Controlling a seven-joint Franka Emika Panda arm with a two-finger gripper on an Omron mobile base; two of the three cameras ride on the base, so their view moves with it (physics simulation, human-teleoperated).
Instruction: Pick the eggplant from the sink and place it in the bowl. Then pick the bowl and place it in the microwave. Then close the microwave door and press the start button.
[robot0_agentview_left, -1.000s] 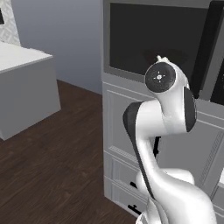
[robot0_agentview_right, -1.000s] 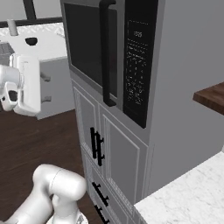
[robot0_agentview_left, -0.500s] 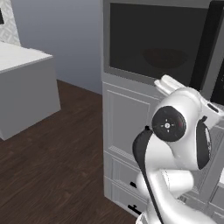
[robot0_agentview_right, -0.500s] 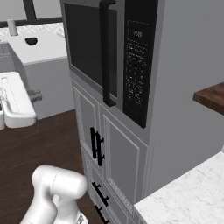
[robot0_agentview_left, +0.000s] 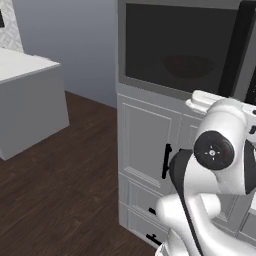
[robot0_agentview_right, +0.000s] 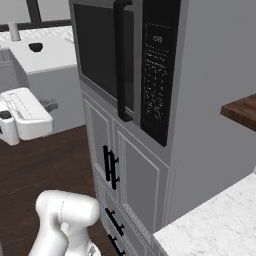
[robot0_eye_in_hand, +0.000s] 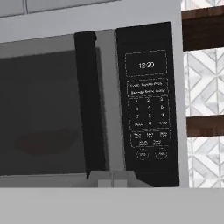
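The microwave (robot0_eye_in_hand: 92, 100) faces me with the microwave door (robot0_eye_in_hand: 43, 109) shut and the bowl (robot0_eye_in_hand: 43, 142) dimly visible behind its dark glass. By my judgement only the start button on the black side panel (robot0_eye_in_hand: 148, 103), right of the door, is left. My end effector is clenched.

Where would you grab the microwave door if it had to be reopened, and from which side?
Grip the vertical black handle on the microwave door, beside the control panel. Come straight in from the front, fingers either side of the bar. It stands proud of the shut door, as the right base view shows.
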